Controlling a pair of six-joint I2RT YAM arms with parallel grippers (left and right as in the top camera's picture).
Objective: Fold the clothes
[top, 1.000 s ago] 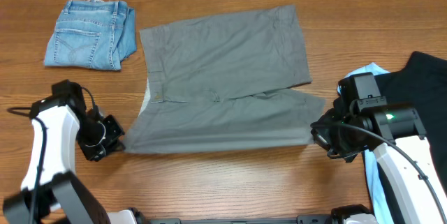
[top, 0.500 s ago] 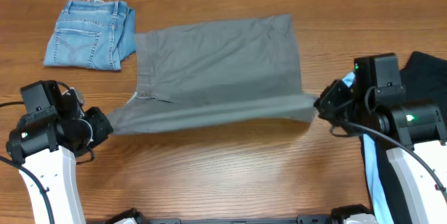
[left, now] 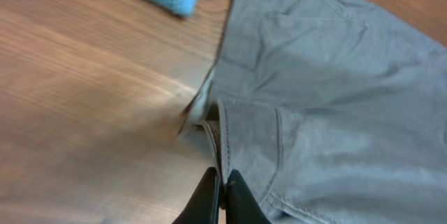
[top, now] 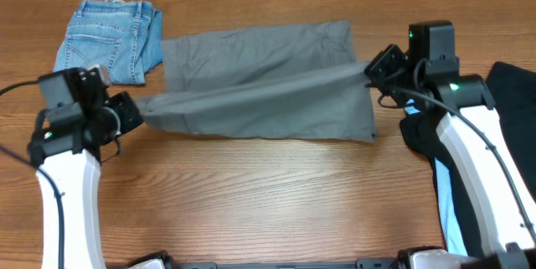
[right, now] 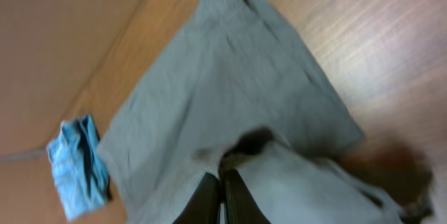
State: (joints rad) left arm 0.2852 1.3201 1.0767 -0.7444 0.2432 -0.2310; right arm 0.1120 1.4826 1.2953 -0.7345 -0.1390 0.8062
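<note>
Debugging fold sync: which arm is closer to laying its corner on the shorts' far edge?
Likely right: the right gripper, shut on the grey-green shorts, sits nearer their far edge; the left gripper is farther from it.

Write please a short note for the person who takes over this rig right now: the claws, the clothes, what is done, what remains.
Left claw: shut on the waistband side of the grey-green shorts.
Right claw: shut on their leg side.
Shorts: one long edge is lifted and stretched between both claws above the middle of the cloth; the rest lies on the table.
Black garment and light blue garment: at the right side, partly under the right arm.
Done: blue jeans folded, at the back left; shorts' first fold begun.
Left: probably lay the held edge down, release, finish folding; then the other two.
</note>
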